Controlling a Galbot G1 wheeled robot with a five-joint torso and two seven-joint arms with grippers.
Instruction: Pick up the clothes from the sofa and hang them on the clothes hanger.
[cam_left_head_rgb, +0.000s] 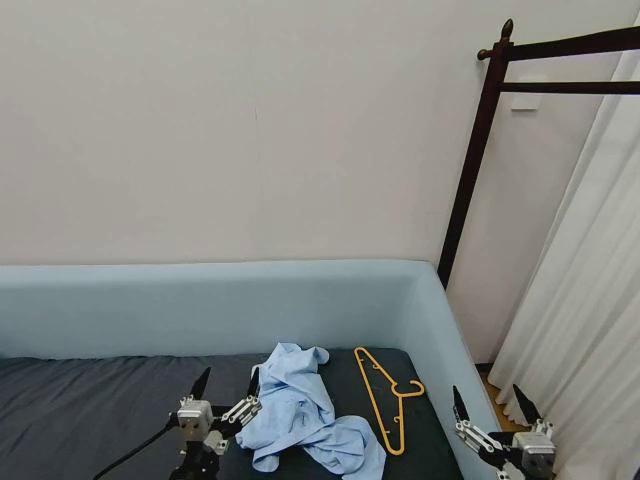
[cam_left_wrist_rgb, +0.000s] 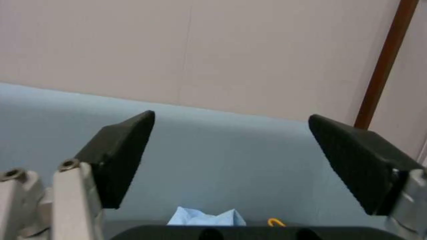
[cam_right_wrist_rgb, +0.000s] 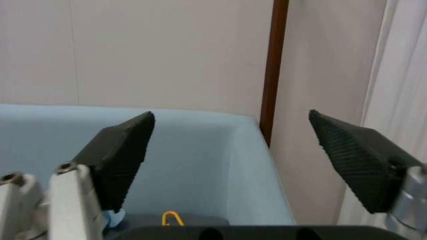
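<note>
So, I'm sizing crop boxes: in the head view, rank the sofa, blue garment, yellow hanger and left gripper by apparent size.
1. sofa, largest by far.
2. blue garment.
3. yellow hanger and left gripper look about alike; the gripper is nearer the camera, so I leave them unranked.

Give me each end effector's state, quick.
Left end effector: open, holding nothing, beside the shirt.
Right end effector: open, holding nothing.
</note>
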